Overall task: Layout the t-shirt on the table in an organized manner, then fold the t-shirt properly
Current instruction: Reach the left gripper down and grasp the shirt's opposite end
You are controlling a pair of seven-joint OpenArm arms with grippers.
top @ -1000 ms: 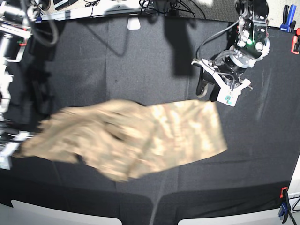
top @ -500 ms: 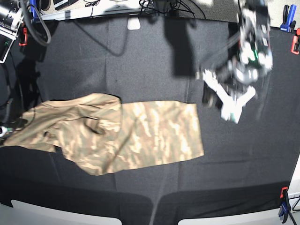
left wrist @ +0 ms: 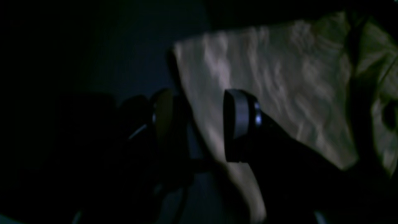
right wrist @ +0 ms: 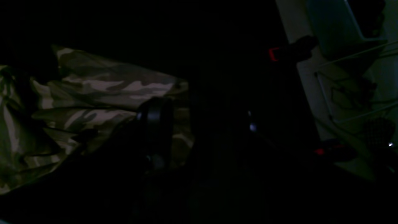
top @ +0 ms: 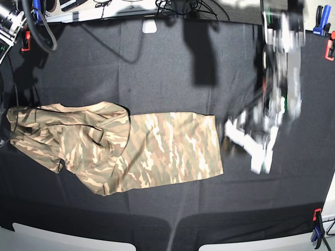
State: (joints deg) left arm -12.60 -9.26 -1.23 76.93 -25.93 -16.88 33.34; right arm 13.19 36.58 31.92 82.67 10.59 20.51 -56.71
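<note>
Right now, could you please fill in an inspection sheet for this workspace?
Surface: table under black cloth.
Job's things: t-shirt, flat toward the left gripper's side, bunched and wrinkled at the other end.
Clutter: nothing seen on the cloth.
Grippers: left gripper open, at the shirt's edge, holding nothing; right gripper too dark to judge.
Cables: cables behind the far edge.
Surroundings: clamps at the table's edges.

T-shirt (top: pixel 131 151): soft matt camouflage cloth, creased and bunched toward 9 o'clock. Table (top: pixel 157 68): matt black cloth cover (faint fold lines). Left gripper (top: pixel 251 149): black fingers.
</note>
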